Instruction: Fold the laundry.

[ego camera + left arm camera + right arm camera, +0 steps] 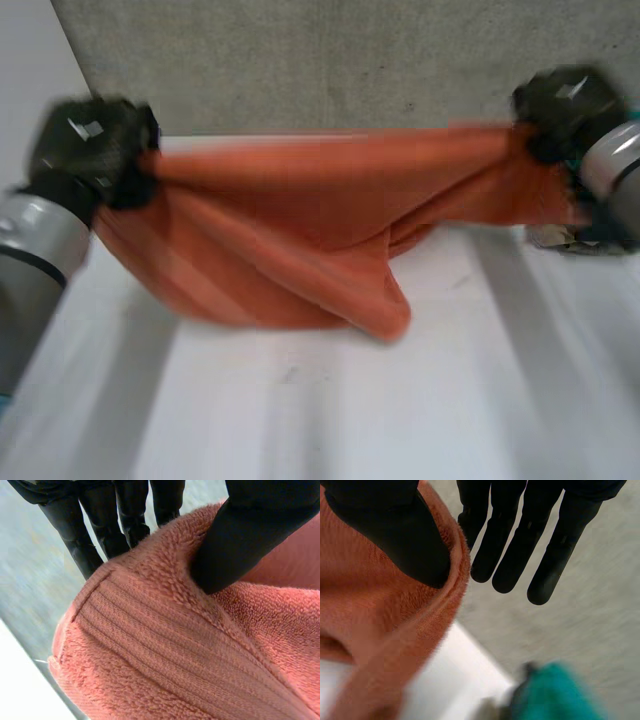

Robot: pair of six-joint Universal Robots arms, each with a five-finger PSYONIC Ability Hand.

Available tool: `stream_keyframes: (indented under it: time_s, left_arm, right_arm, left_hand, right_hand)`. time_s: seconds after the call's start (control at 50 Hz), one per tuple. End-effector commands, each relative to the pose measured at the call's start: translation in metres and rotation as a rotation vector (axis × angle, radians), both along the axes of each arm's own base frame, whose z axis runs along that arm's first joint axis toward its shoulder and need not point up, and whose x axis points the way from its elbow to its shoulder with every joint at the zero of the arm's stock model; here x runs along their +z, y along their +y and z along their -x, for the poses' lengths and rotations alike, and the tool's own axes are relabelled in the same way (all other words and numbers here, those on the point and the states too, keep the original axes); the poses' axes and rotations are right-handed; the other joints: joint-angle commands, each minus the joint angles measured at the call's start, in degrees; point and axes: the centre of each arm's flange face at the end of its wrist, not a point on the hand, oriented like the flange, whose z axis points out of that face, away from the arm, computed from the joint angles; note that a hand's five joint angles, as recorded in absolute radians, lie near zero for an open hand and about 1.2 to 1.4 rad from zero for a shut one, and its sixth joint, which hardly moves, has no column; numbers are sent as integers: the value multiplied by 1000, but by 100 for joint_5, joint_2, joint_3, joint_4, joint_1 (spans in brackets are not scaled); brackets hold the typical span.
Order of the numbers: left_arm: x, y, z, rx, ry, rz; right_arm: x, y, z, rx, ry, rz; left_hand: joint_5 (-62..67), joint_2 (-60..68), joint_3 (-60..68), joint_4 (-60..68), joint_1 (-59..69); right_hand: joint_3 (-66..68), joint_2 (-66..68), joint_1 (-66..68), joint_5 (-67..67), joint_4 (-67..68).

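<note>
An orange towel (300, 240) hangs stretched between my two hands above the white table (350, 410), its middle sagging to a low fold near the table. My left hand (90, 145) grips the towel's left top corner. In the left wrist view the thumb (250, 535) presses into the ribbed towel (165, 655) with the fingers (95, 525) behind it. My right hand (565, 105) holds the right top corner. In the right wrist view its thumb (395, 530) pins the towel's edge (370, 605) against the nearest of the fingers (520, 545).
A grey concrete wall (350, 60) rises behind the table's far edge. A teal object (560, 695) lies below my right hand near the table's right side. White table surface stretches in front of the towel.
</note>
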Motion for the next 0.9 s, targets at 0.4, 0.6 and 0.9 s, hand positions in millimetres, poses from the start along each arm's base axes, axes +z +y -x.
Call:
stream_keyframes:
  time_s: [0.4,0.6,0.9]
  left_arm:
    - [-49,-104,12,70,-418,-50]
    - [24,-188,18,214,-216,520]
    - [15,-162,18,147,-50,503]
  right_arm:
    - [-21,-17,0,-8,243,-95]
    - [38,-84,-23,-177,18,473]
    - [46,-61,-28,-110,-113,538]
  left_hand:
    - [1319,1134,1151,1116,1398]
    - [1319,1134,1151,1116,1398]
    - [1319,1134,1151,1116,1398]
  right_hand:
    - [1186,1260,1465,1340,1135]
    - [1186,1260,1465,1340,1135]
    - [1186,1260,1465,1340,1135]
